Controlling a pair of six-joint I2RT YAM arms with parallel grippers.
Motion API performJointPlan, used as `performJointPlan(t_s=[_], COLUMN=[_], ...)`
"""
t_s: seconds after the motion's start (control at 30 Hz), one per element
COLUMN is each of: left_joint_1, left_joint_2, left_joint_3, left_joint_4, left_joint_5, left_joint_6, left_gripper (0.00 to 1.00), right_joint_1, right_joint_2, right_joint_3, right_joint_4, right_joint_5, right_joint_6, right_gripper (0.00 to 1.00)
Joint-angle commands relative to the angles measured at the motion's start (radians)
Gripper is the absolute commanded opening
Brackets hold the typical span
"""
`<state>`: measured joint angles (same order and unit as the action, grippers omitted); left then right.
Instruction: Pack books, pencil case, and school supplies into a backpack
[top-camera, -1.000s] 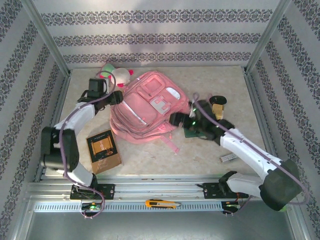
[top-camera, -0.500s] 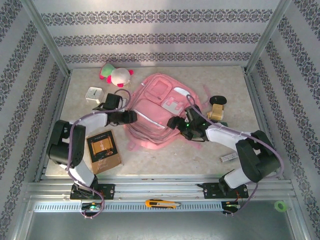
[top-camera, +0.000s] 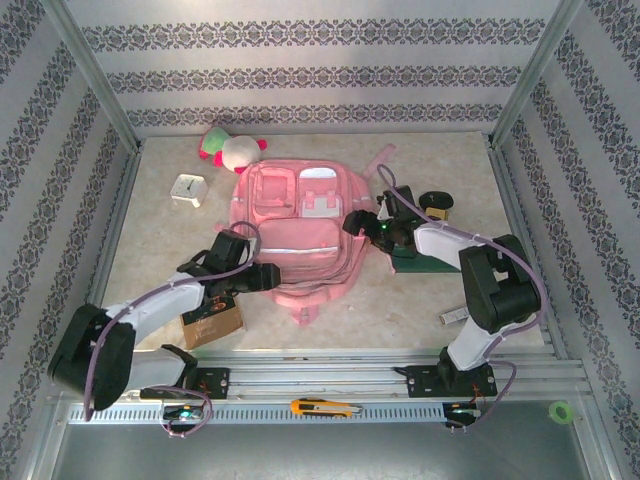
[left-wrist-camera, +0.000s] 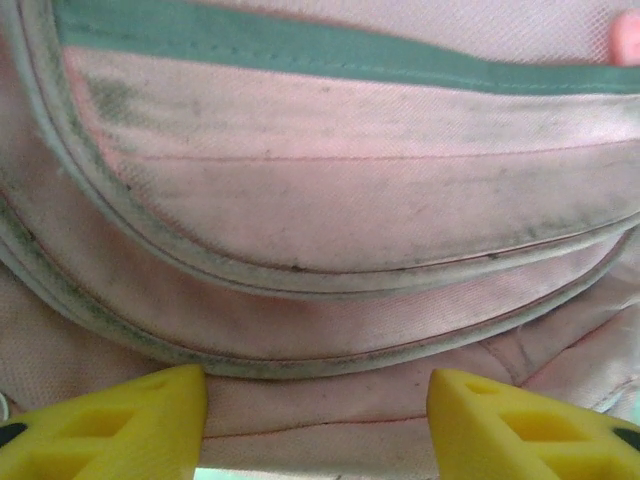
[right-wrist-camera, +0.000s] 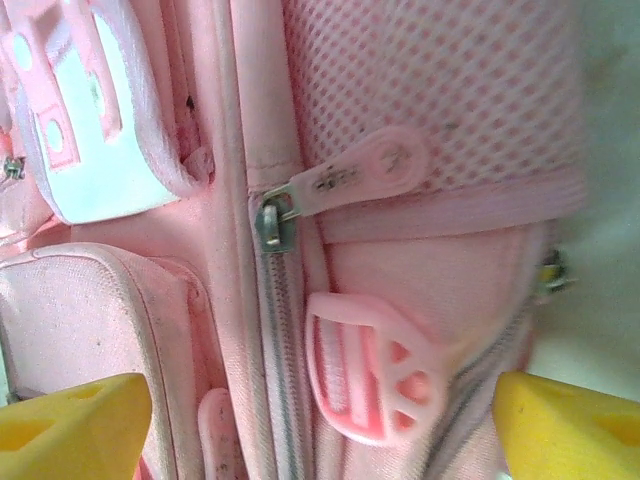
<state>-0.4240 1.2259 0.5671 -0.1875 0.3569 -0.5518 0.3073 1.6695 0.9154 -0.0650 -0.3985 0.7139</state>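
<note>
one backpack (top-camera: 295, 235), two books, one plush toy (top-camera: 232, 149), one clock (top-camera: 187, 189)

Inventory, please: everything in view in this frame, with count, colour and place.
backpack: 1, pink, table centre, lying flat
book: 1, brown, near left, partly under left arm
book: 1, dark green, right of backpack, under right arm
bar: 1, grey-white, near right
cutter: 1, yellow-black, on front rail
plush toy: 1, pink-white, far left
clock: 1, white, left of backpack
lump: 1, black, right of backpack
ring: 1, green, front right corner
left gripper: open, at backpack's near-left edge
right gripper: open, at backpack's right edge
</note>
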Motion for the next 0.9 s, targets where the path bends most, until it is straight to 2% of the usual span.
performJointPlan(t_s=[0.0,0.1,0.13,0.2,0.27,0.37,0.43,0.53,0.63,0.77,0.87], left_joint_1=[-0.014,-0.014,-0.014,-0.014,-0.018,-0.039,-0.062,-0.09,-0.091,-0.079,-0.073], left_joint_2=[-0.099,-0.154,-0.158,-0.149,-0.121,-0.052,0.014,0.134,0.242,0.37,0.466], left_joint_3=[0.058,0.143,0.17,0.219,0.255,0.278,0.299,0.337,0.366,0.384,0.41], left_joint_4=[-0.083,-0.107,-0.109,-0.118,-0.141,-0.15,-0.148,-0.108,-0.036,-0.013,-0.041], left_joint_5=[-0.072,-0.07,-0.046,0.032,0.162,0.25,0.254,0.168,0.079,0.003,0.001], left_joint_6=[0.06,0.239,0.338,0.527,0.765,1.054,1.202,1.312,1.35,1.404,1.416], left_gripper=[0.61,0.63,0.64,0.64,0.64,0.65,0.67,0.7,0.72,0.78,0.77], right_joint_1=[-0.006,0.002,0.005,0.006,0.0,-0.007,-0.009,-0.005,0.009,0.032,0.043], right_joint_2=[-0.165,-0.337,-0.399,-0.5,-0.591,-0.686,-0.726,-0.777,-0.817,-0.842,-0.847], right_joint_3=[0.009,-0.031,-0.052,-0.095,-0.141,-0.204,-0.238,-0.292,-0.346,-0.381,-0.393], right_joint_4=[-0.131,-0.221,-0.238,-0.256,-0.264,-0.263,-0.264,-0.243,-0.187,-0.159,-0.147], right_joint_5=[0.033,0.08,0.097,0.109,0.1,0.077,0.068,0.061,0.066,0.081,0.089], right_joint_6=[-0.087,-0.093,-0.087,-0.072,-0.057,-0.042,-0.028,0.018,0.061,0.075,0.075], right_gripper=[0.89,0.89,0.89,0.88,0.88,0.87,0.87,0.87,0.87,0.87,0.87])
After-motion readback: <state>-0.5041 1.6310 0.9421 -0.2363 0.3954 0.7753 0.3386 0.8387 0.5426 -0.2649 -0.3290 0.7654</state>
